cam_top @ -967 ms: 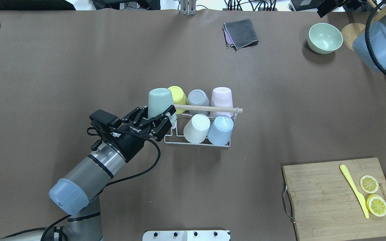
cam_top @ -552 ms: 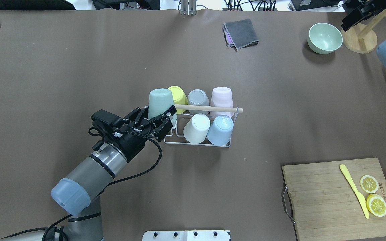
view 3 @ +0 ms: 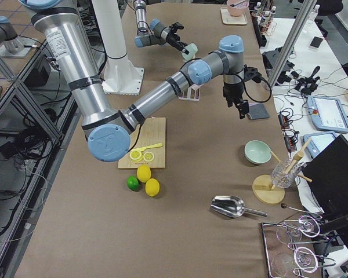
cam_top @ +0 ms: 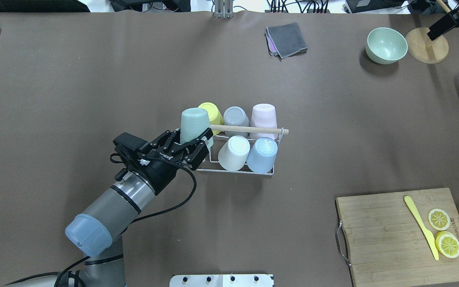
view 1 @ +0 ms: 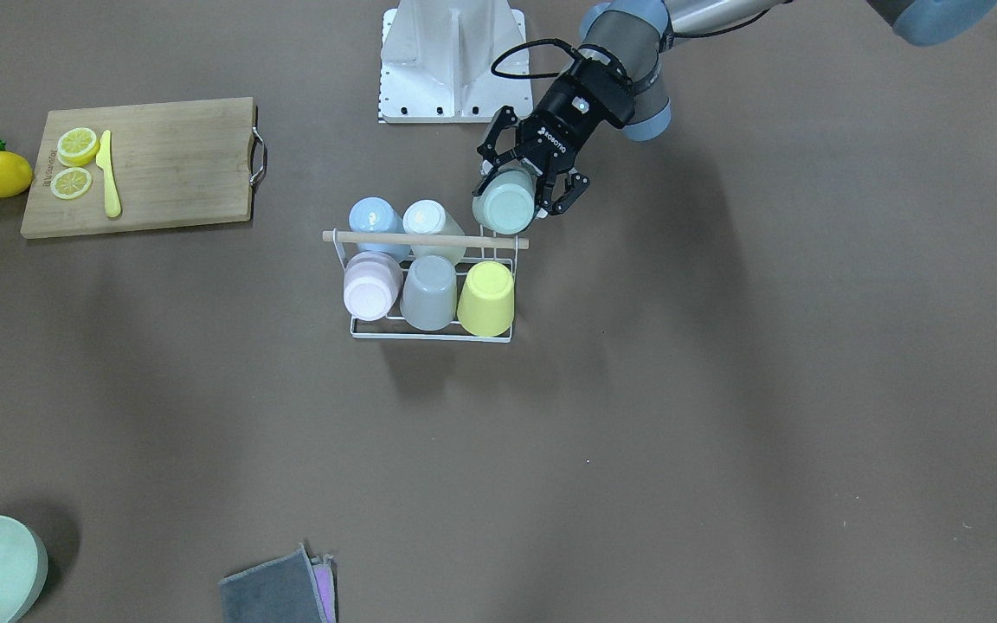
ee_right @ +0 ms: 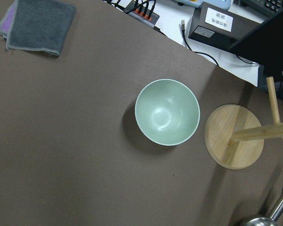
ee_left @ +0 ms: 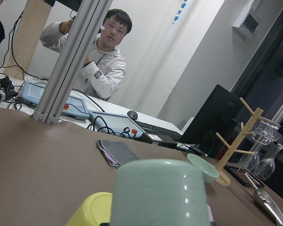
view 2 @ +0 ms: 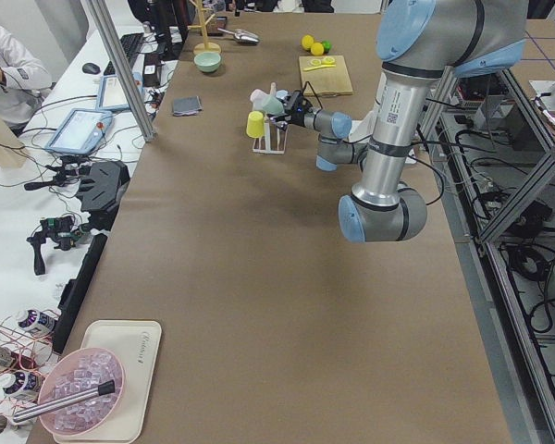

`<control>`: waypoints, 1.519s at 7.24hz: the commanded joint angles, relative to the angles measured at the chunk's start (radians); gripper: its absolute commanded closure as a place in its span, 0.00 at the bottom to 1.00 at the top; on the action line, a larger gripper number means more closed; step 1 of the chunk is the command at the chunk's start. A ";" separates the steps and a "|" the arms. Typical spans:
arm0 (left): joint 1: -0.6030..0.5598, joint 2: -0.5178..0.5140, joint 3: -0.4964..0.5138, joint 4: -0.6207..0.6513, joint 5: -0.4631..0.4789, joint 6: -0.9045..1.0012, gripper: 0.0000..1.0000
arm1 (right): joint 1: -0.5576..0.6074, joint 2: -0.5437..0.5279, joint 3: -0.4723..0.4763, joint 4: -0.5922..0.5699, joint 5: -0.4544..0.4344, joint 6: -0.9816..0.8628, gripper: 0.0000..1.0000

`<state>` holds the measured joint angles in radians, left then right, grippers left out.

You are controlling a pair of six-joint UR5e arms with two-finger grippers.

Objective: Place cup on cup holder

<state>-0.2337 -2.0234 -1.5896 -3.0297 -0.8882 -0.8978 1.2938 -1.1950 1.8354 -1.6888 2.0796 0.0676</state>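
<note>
Brown table (cam_top: 94, 79), left pincer (cam_top: 191, 138) clamped on mint cup (cam_top: 194, 122) — nudged rightward, closer over cup holder (cam_top: 229, 170) than before

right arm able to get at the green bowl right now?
Probably yes. The right wrist camera looks straight down on the green bowl, with bare table around it; the wooden stand base sits beside it, apart, and nothing covers it.

The tabletop (cam_top: 94, 79) carried a matt brown, paper-like covering. The cup holder (cam_top: 229, 171) was white coated wire; its rod (cam_top: 253, 129) was bare light wood. The mint cup (cam_top: 194, 124) looked like smooth, semi-matt plastic. The cutting board (cam_top: 389, 235) showed wood grain, with a metal handle (cam_top: 340, 243). The cloth (cam_top: 287, 39) was grey napped fabric. The bowl (ee_right: 167, 112) had a slight gloss.
</note>
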 commanded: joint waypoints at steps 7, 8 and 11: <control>0.022 -0.008 0.023 0.020 0.064 0.003 0.59 | 0.156 -0.277 0.001 0.014 0.195 -0.023 0.00; 0.022 -0.008 0.019 0.017 0.063 -0.009 0.16 | 0.168 -0.326 -0.002 0.014 0.226 -0.023 0.00; 0.022 -0.011 0.023 0.011 0.109 -0.023 0.01 | 0.205 -0.422 0.002 0.015 0.260 -0.029 0.00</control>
<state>-0.2118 -2.0330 -1.5673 -3.0183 -0.7891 -0.9184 1.4839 -1.5864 1.8346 -1.6748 2.3317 0.0400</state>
